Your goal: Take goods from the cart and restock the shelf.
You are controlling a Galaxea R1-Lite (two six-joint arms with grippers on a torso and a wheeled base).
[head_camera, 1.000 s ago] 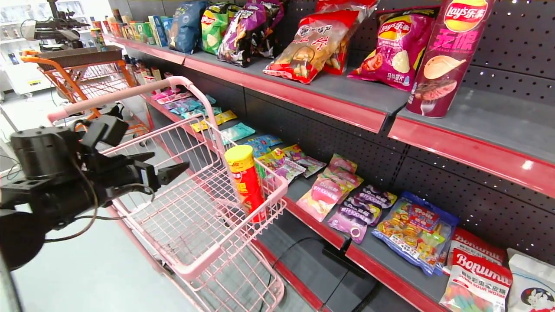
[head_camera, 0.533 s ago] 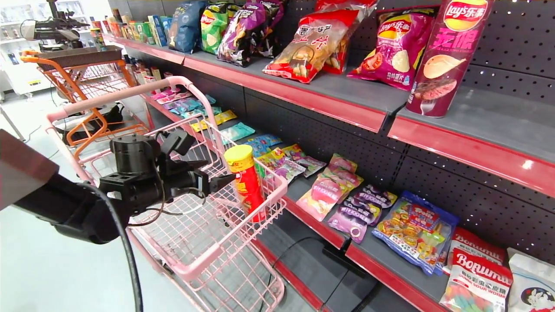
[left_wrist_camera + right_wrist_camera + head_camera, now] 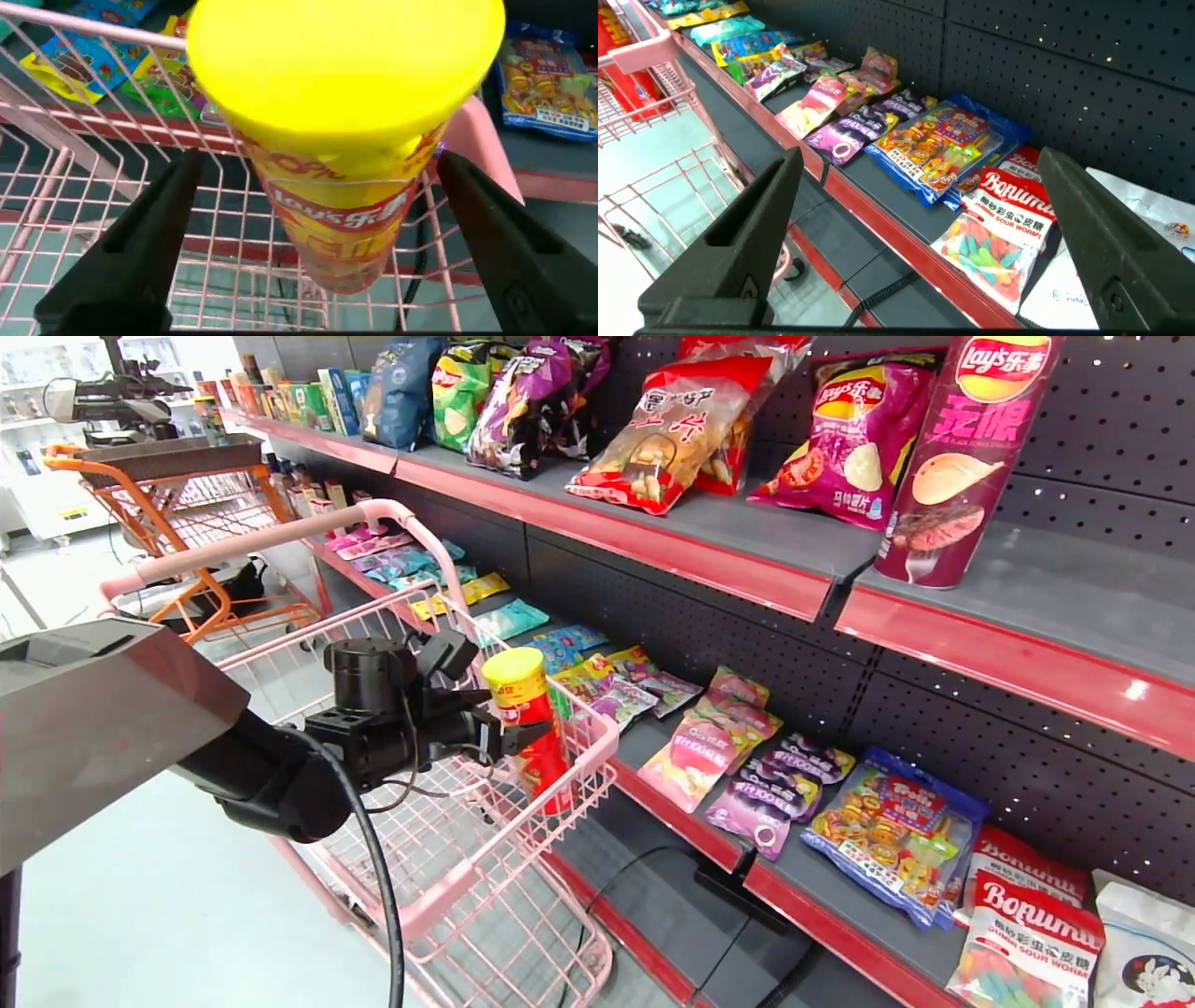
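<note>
The pink cart (image 3: 425,910) stands on the floor beside the shelf (image 3: 653,546). One red can (image 3: 523,702) with a yellow lid stands up straight in the cart, in the far right corner, next to the wire wall.

The left gripper (image 3: 518,714) is in the cart, up by the top of the red can (image 3: 346,215). The left gripper (image 3: 318,163) is wide open. One finger is on each side of the can, and it does not squeeze the can. The can sits right between the two fingers.

The right gripper (image 3: 915,168) is wide open too and holds nothing. It hangs near the low part of the shelf, to the right of the cart. Flat candy bags (image 3: 943,140) lie there side by side, and a red bag of worm candy (image 3: 999,224) lies at the right end.

On the top part of the shelf, a tall purple can (image 3: 962,457) stands up on the right. Big chip bags (image 3: 672,429) lean in a row to its left. An orange cart (image 3: 187,485) stands far away on the left.
</note>
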